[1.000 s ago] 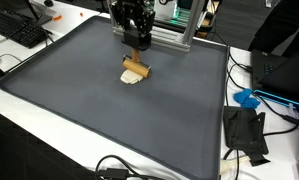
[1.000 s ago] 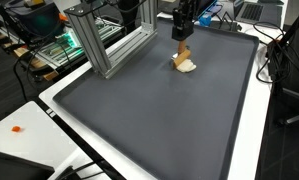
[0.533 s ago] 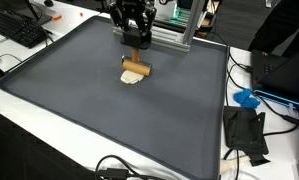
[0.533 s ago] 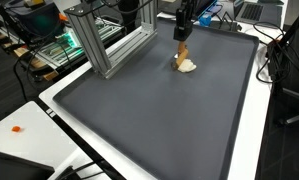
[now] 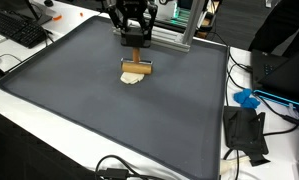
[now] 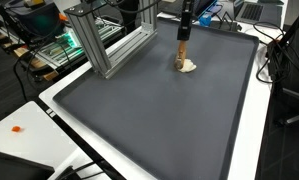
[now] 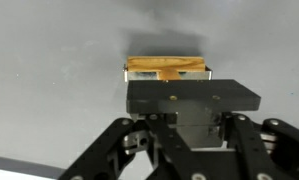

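My gripper (image 5: 136, 42) hangs over the far part of the dark grey mat (image 5: 79, 100), shut on the upright wooden handle (image 6: 183, 45) of a small tool. The tool's tan wooden head (image 5: 136, 70) rests across a pale, whitish patch (image 5: 134, 81) on the mat. In the wrist view the wooden head (image 7: 167, 66) lies as a horizontal bar just beyond the black gripper body, which hides the fingertips. In an exterior view the gripper (image 6: 184, 30) stands straight above the head (image 6: 187, 66).
An aluminium frame (image 5: 174, 35) stands just behind the gripper, also seen in an exterior view as a frame (image 6: 109, 45) left of the mat. A keyboard (image 5: 19, 30), a blue object (image 5: 247, 98), black gear (image 5: 247, 135) and cables (image 5: 119, 170) lie off the mat.
The gripper has turned about its vertical axis with the handle in it. The wooden head now lies square across instead of slanted. The grip has stayed the same.
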Available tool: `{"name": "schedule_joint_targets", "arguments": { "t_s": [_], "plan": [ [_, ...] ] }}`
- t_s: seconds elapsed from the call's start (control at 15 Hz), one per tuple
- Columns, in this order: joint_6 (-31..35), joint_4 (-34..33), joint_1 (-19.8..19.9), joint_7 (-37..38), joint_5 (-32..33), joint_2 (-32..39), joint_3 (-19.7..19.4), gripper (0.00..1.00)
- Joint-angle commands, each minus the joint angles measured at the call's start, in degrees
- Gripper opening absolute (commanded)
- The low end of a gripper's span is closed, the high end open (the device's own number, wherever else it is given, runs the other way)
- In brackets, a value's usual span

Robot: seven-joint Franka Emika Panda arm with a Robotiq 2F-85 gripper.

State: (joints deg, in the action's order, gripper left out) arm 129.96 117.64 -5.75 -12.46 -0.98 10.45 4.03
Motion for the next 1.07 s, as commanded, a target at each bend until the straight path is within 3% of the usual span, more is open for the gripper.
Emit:
{"name": "schedule_joint_targets", "arguments": {
  "t_s": [0.0,1.0],
  "plan": [
    [3.7,1.2,1.3,-5.4,-1.5,0.2,1.3,0.24],
    [11.2,3.1,3.3,-17.6,-9.0,2.5,4.0,0.24]
  ]
}}
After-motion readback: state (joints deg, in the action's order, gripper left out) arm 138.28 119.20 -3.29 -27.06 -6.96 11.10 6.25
